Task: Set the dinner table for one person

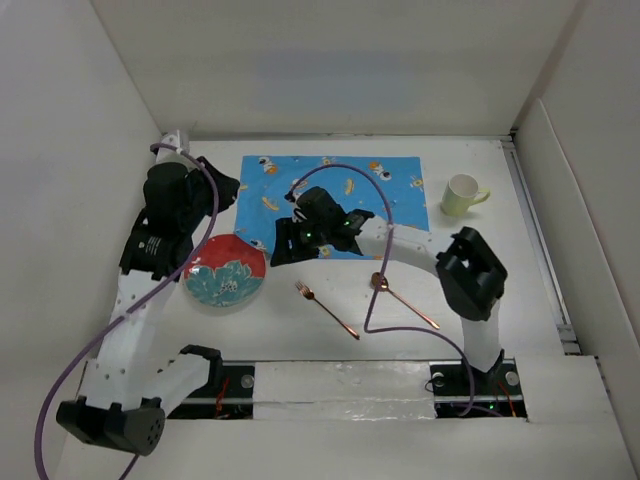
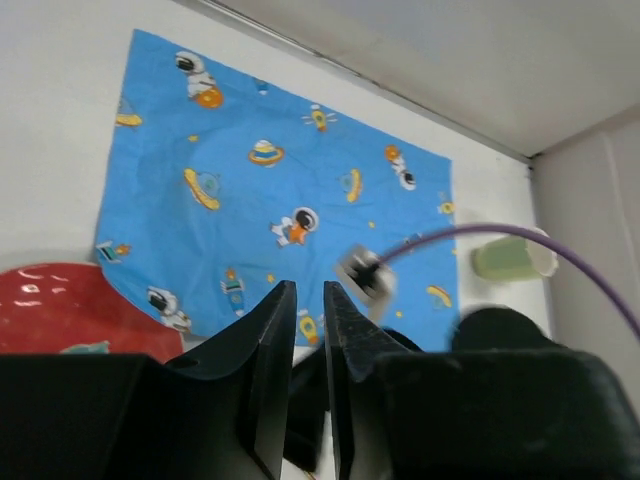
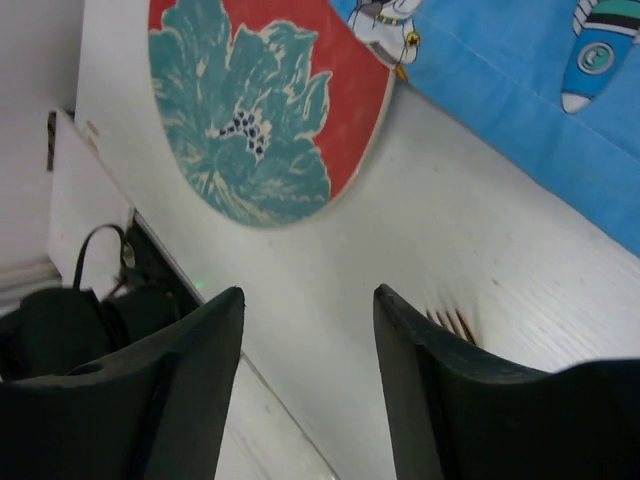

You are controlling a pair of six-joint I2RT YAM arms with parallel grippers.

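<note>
The white dinner table (image 1: pixel 500 290) carries a blue cartoon placemat (image 1: pixel 340 180) at the back. A red plate with a teal flower (image 1: pixel 225 272) lies off the mat's near left corner, and a copper fork (image 1: pixel 327 309) and spoon (image 1: pixel 403 300) lie in front. My left gripper (image 1: pixel 228 190) hovers at the mat's left edge. In its wrist view the left gripper (image 2: pixel 310 285) shows only a narrow gap, with nothing in it. My right gripper (image 1: pixel 281 247) hangs between the plate (image 3: pixel 270 110) and the fork tines (image 3: pixel 455 322). In the right wrist view the right gripper (image 3: pixel 308 292) is wide open and empty.
A pale green cup (image 1: pixel 463 195) stands right of the placemat and also shows in the left wrist view as the cup (image 2: pixel 510 258). White walls enclose the table on three sides. A purple cable (image 1: pixel 370 200) loops over the mat above the right arm.
</note>
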